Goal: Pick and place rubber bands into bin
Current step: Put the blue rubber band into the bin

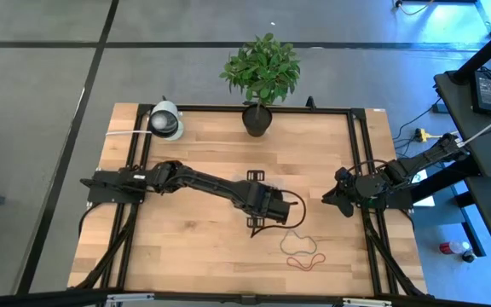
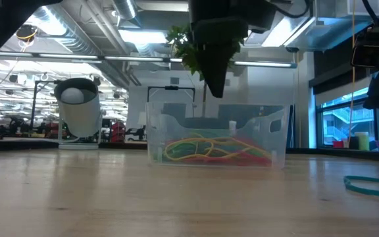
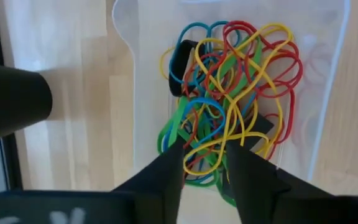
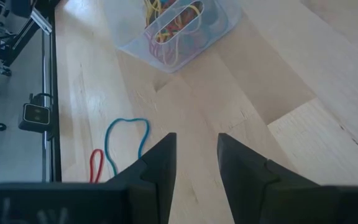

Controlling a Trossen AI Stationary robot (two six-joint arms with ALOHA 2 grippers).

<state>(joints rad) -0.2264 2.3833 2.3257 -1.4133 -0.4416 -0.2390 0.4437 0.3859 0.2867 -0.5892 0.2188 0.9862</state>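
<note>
Dark jointed arms (image 1: pixel 203 182); black looping cable (image 1: pixel 295 207)

Overhead, table-level, two wrist views; all share bin (image 2: pixel 216 141).

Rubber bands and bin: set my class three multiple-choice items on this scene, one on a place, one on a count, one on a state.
1. Where is the left gripper?
A. above the bin
B. beside the plant
C. at the table's right edge

2. How many bands lie loose on the table?
A. none
B. two
C. five

3. How do the left gripper's fingers stand?
A. shut on a band
B. open, holding nothing
C. shut tight on nothing

Answers:
1 A: the left wrist view looks straight down into the bin.
2 B: the high view shows only a blue band and a red band outside the bin, on the table.
3 B: a gap shows between the fingers, with the bands lying below in the bin.
</note>
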